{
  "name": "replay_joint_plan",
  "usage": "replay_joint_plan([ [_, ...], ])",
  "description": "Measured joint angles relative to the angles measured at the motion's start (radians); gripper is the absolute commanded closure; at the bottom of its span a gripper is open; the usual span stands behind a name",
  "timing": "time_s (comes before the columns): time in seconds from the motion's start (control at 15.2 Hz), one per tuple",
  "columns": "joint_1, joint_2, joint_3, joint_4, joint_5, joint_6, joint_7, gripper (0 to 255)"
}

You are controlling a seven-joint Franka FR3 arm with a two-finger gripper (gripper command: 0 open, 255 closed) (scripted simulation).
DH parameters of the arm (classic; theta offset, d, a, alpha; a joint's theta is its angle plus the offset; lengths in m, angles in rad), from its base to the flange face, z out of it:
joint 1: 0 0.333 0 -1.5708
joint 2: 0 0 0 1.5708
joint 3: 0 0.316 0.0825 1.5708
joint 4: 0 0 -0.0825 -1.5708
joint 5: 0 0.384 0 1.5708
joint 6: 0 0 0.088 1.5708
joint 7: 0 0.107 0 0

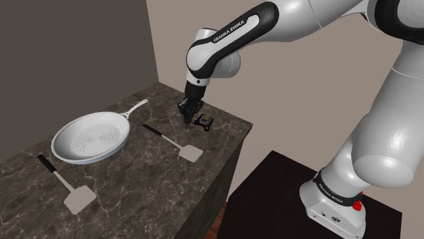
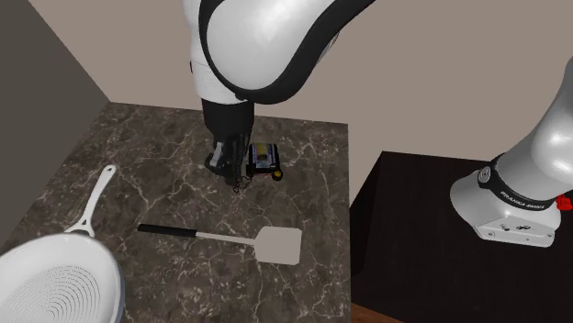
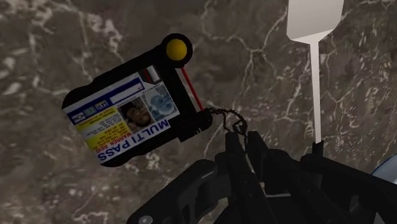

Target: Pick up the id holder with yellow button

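One chain pinched

The gripper presses its fingers together on the thin chain of the id holder, which sits just beside them over the dark marbled counter, yellow button outward. Beyond lies a white spatula.

Room: dark marble counter set into a wall corner.
Counter top is dark brown-grey stone with pale veins, and its side face is near black. The dark grey wall runs along the counter's long side. The beige wall closes off the counter's far end, and the two walls meet at its back corner. A strip of reddish-brown floor shows just beside the counter's open side, below the top. Light is even and diffuse, with soft shadows on the counter top.
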Motion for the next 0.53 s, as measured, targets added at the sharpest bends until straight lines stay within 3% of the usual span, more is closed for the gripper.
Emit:
replay_joint_plan([
  [0.53, -0.001, -0.03, -0.003, 0.017, -0.012, -0.047, 0.02, 255],
])
